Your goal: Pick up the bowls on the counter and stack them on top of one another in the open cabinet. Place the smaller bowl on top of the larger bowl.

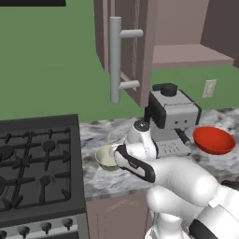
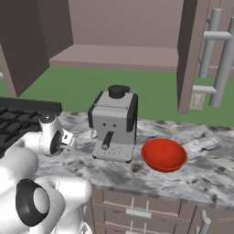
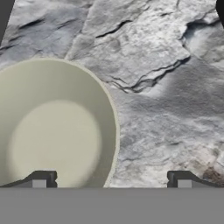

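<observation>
The smaller bowl (image 3: 52,127), cream inside, stands upright on the marbled counter (image 3: 166,87). My gripper (image 3: 111,179) hangs open just above it. One fingertip (image 3: 41,179) is over the bowl's inside and the other is over bare counter, so the near rim lies between them. In the left base view the same bowl (image 1: 105,158) sits beside the stove, partly covered by my hand. The larger bowl (image 1: 214,140), red and shallow, rests empty on the counter to the right of the coffee machine (image 2: 163,154). The cabinet (image 1: 186,56) above stands open with a bare shelf.
A grey coffee machine (image 1: 172,116) stands between the two bowls. The black gas stove (image 1: 37,163) lies left of the cream bowl. The open cabinet door with its long grey bar handle (image 1: 115,58) hangs above the counter.
</observation>
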You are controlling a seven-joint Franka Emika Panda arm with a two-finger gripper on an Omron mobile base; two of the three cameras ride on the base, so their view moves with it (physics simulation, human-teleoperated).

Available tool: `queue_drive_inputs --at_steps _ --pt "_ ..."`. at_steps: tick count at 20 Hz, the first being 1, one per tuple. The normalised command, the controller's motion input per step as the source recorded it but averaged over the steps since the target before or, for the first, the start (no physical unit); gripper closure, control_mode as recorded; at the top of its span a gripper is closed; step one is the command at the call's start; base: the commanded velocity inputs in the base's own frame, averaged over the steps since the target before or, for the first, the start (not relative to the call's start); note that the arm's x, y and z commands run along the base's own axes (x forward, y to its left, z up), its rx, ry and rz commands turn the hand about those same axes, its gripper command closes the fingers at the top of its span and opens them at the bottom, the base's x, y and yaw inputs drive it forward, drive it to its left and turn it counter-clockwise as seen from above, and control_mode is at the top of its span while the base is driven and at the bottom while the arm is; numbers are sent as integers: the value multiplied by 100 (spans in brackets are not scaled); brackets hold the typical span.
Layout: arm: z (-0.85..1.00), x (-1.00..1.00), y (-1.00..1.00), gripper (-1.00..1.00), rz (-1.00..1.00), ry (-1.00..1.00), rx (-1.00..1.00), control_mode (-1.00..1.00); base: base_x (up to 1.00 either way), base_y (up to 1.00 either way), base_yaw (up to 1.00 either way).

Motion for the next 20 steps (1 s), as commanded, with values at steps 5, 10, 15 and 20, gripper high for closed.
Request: queue_drive_inputs --at_steps 5,10,15,20 --pt "-18 14 2 -100 0 0 0 -100 0 0 0" --pt "-17 13 0 -100 0 0 0 -100 0 0 0" --pt "-14 12 1 100 0 0 0 -100 0 0 0" --pt "-8 3 0 100 0 0 0 -100 0 0 0"
